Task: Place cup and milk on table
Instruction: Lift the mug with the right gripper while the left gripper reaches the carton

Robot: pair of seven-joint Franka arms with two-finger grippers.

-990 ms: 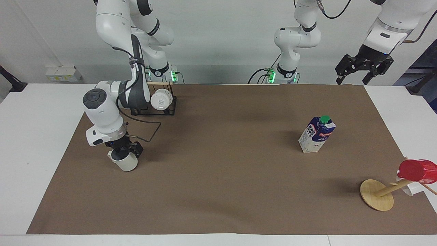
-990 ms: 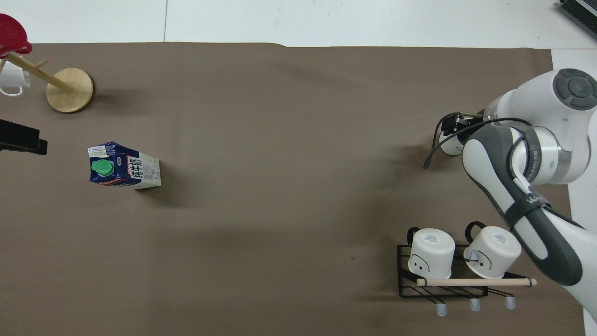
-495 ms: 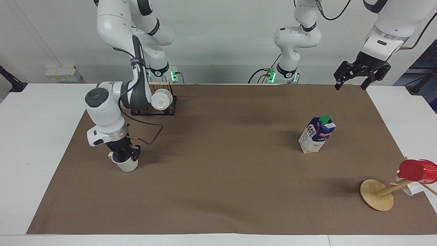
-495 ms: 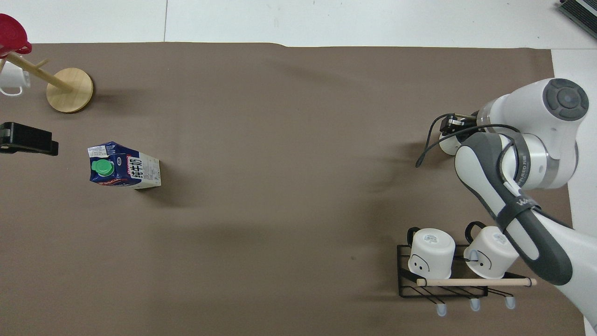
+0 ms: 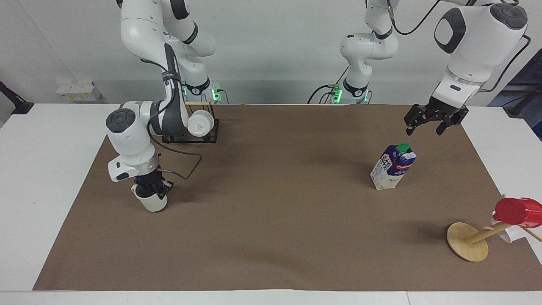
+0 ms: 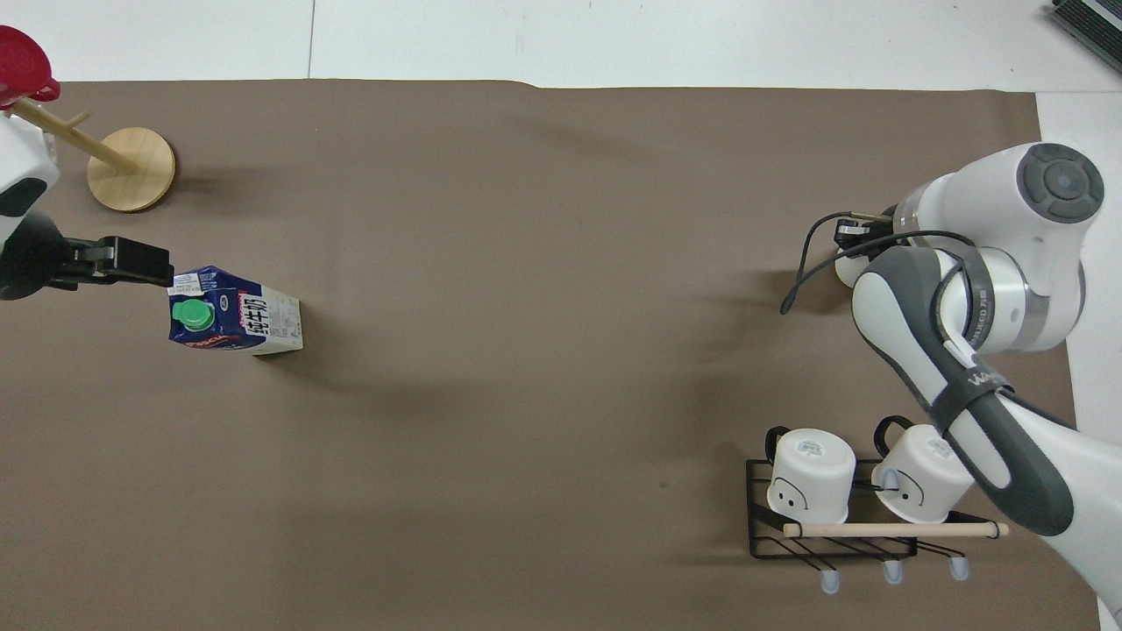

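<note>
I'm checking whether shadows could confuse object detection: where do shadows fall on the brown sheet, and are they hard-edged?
Facing view: soft, diffuse shadows lie beside the milk and the cup. Overhead view: a faint blurred shadow spreads from the milk across the table; no hard edges, no glare.

Robot arms: two, each with one gripper — right gripper (image 5: pixel 151 191), left gripper (image 5: pixel 434 123).

Milk cartons: one, the milk (image 5: pixel 393 166), blue and white with one green cap.

Mugs on the black wire rack (image 6: pixel 833 535): two white mugs (image 6: pixel 812 474), bottoms up.

Cup (image 5: pixel 153 202) under the right gripper: one, cream-white.

Wooden mug stands: one stand (image 5: pixel 468 241) with a round base, carrying one red cup (image 5: pixel 517 212) and one white mug partly hidden beneath it.

Brown sheets: one, over the single white table (image 5: pixel 42 140).

Cups and mugs altogether: five.
</note>
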